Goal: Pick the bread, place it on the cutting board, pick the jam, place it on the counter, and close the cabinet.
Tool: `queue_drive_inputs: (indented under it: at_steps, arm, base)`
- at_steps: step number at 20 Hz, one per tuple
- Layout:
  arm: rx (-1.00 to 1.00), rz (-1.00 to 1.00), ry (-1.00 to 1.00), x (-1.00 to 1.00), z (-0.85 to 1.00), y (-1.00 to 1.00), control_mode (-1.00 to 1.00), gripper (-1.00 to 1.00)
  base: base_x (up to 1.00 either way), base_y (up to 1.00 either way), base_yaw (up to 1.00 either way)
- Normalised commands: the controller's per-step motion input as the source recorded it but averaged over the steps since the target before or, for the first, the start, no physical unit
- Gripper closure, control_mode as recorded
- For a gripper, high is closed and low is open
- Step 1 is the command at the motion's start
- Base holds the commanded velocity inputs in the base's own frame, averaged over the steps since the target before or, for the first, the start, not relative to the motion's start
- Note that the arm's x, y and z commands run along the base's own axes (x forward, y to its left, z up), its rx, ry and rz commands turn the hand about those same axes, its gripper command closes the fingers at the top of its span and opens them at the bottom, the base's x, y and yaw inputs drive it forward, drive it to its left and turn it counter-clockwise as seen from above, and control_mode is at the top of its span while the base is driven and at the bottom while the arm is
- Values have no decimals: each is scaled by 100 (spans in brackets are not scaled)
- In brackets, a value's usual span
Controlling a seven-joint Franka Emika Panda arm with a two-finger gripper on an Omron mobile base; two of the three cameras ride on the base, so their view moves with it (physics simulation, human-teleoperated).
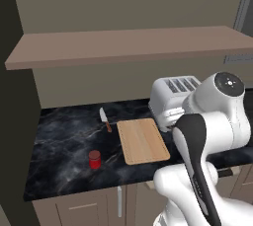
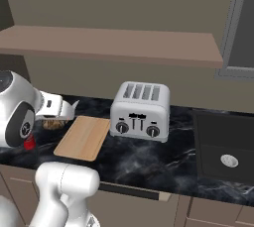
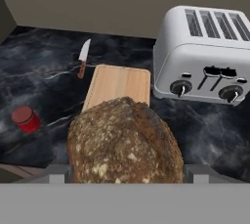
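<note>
The dark brown, lumpy bread (image 3: pixel 124 142) hangs in the air in the hand view, with my gripper (image 3: pixel 126 174) shut on it and a grey finger pad at each side. Below and just beyond it lies the pale wooden cutting board (image 3: pixel 119 83) on the black veined counter (image 3: pixel 44 76). In the right base view the gripper (image 2: pixel 58 112) holds the bread (image 2: pixel 51 122) near the board's (image 2: pixel 83 138) left end. The red jam (image 1: pixel 94 159) jar stands on the counter left of the board (image 1: pixel 143 141). The cabinet (image 1: pixel 123 45) above stands open, its brown shelf bare.
A silver four-slot toaster (image 2: pixel 140 111) stands right of the board. A knife (image 1: pixel 105 119) with a brown handle lies behind the board's left corner. A dark sink (image 2: pixel 225 146) is set into the counter at the far right. A dark panel (image 1: pixel 15 101) rises at the left.
</note>
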Motion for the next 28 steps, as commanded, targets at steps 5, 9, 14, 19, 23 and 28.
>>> queue_drive_inputs:
  at_steps: [5, 9, 14, 19, 23, 28]
  arm:
    - [0, 0, 2, 23, -15, 1, -100, 100]
    - [0, 0, 3, 25, -19, 4, -100, 100]
    - [0, 0, 3, 29, -19, 9, -100, 100]
    - [0, 0, 4, 30, -19, 11, -100, 100]
    - [0, 0, 4, 25, -21, 5, -100, 100]
    - [0, 0, 4, 25, -24, 4, -100, 100]
  base:
    - [0, 0, 0]
    - [0, 0, 0]
    - [0, 0, 0]
    - [0, 0, 0]
    - [0, 0, 0]
    - [0, 0, 0]
